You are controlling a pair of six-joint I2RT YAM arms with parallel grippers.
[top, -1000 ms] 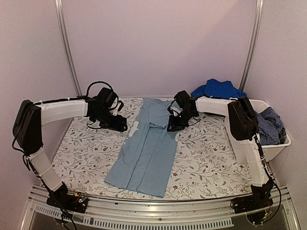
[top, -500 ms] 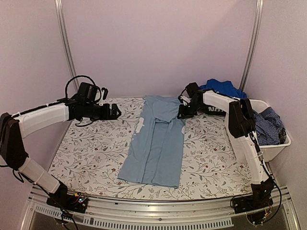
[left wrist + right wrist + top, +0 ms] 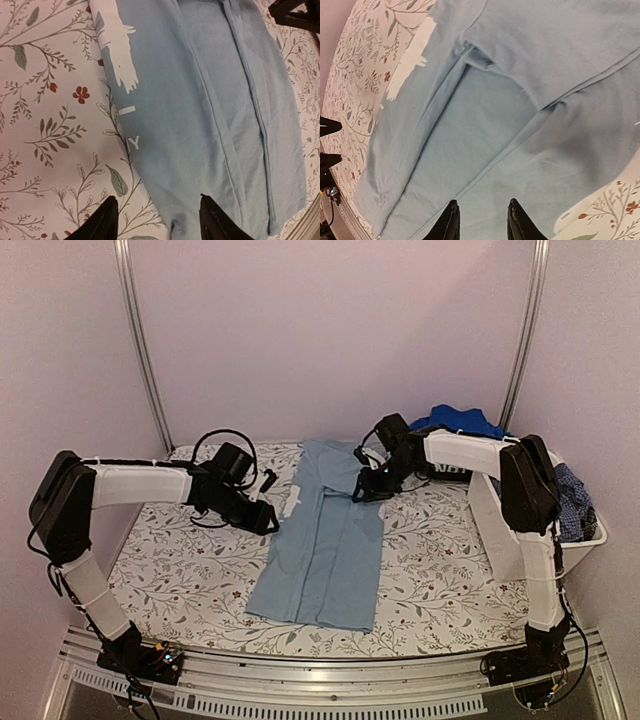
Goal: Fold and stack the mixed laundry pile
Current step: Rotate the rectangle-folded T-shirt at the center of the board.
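Pale blue cloth fills most of what I see on both wrist feeds: the large pale blue garment (image 3: 325, 540) lies flat in the middle of the table, folded lengthwise into a long strip that runs from the far edge toward the arm bases, on the white leaf-and-flower table cover (image 3: 170, 560). A white print shows along the strip's left edge. My left gripper (image 3: 157, 197) hangs low over that left edge, about halfway along the strip, with its jaws spread wide; between the two black fingers (image 3: 107, 220) I see only patterned cover and the hem of the cloth, nothing gripped. My right gripper (image 3: 483, 201) is out over the far right part of the same garment, where a layer is folded across. Its jaws stand a little apart, with smooth cloth visible in the narrow gap and no fold pinched between them. The rest of the laundry is off to my right. The royal blue garment (image 3: 455, 425) is heaped at the far end of the white plastic tub (image 3: 585, 540), and the dark blue small-check garment (image 3: 572, 502) sits inside the tub, partly hidden behind my right arm's elbow.
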